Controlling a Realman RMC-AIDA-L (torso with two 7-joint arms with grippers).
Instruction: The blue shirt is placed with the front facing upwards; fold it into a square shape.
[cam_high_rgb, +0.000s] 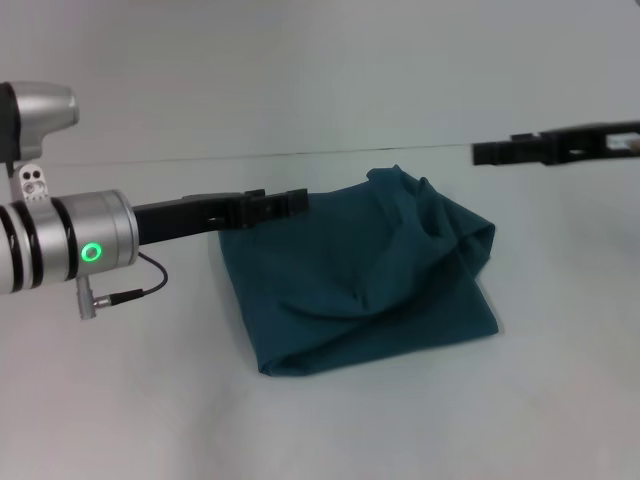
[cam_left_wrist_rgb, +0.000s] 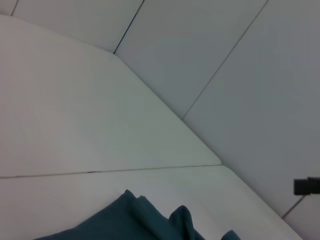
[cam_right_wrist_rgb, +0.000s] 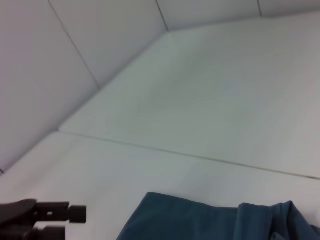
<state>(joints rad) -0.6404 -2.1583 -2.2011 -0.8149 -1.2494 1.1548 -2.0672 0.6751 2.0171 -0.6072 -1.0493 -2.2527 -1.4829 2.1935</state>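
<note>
The blue shirt (cam_high_rgb: 360, 280) lies on the white table as a bunched, roughly square bundle with loose folds at its back right; no lettering shows. My left gripper (cam_high_rgb: 297, 203) hovers at the bundle's back left corner, open and holding nothing; it also appears in the right wrist view as the left gripper (cam_right_wrist_rgb: 75, 220). My right gripper (cam_high_rgb: 480, 153) hangs in the air behind and to the right of the shirt, apart from it. The left wrist view shows the shirt's (cam_left_wrist_rgb: 130, 220) crumpled edge and the right gripper (cam_left_wrist_rgb: 297, 186) farther off. The shirt (cam_right_wrist_rgb: 200, 220) fills the right wrist view's lower part.
The white table (cam_high_rgb: 150, 400) runs back past a seam line (cam_high_rgb: 300, 155), with a pale wall behind. A thin black cable (cam_high_rgb: 150, 280) hangs from my left forearm.
</note>
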